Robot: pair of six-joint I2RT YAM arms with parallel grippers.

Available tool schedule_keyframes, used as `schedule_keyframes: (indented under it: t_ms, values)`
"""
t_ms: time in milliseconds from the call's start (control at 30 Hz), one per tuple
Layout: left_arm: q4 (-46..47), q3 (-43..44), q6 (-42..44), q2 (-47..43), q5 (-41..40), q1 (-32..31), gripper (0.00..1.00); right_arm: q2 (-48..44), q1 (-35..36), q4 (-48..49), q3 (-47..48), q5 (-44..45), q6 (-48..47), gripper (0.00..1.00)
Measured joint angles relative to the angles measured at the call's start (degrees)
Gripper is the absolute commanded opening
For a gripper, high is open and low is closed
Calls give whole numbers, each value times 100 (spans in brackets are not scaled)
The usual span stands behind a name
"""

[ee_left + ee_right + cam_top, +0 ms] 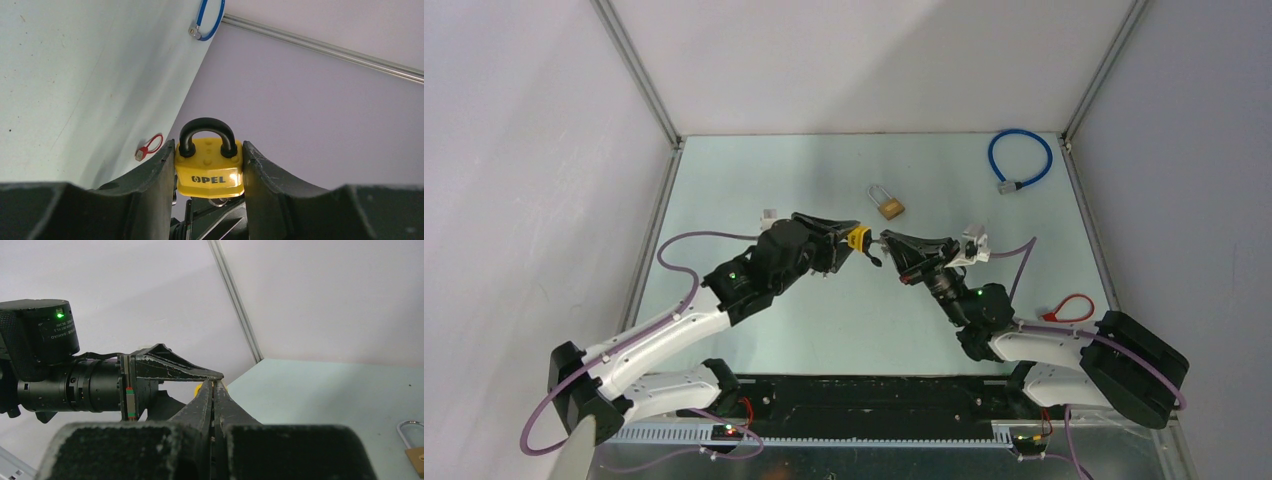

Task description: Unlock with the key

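A yellow padlock (858,238) with a black shackle is held above the table, and my left gripper (854,237) is shut on its two sides. In the left wrist view the padlock (210,170) sits between the fingers (150,185) with its shackle pointing away. My right gripper (886,239) is shut, its tips right against the padlock's underside. A thin silvery bit of the key (880,239) shows between them. A metal ring (220,202) glints under the padlock. In the right wrist view the gripper (214,383) hides all but a sliver of the padlock (199,388).
A brass padlock (890,207) lies on the table behind the grippers. A blue cable loop (1020,158) sits at the back right corner. A red loop (1072,308) lies near the right arm. White walls with aluminium rails enclose the table.
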Motion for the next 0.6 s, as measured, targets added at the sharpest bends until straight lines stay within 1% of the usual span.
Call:
schedule_keyframes:
  t_ms: [600]
  values:
    - [328, -98, -39, 0, 50, 0, 0, 57, 48, 39, 0, 133, 15, 0]
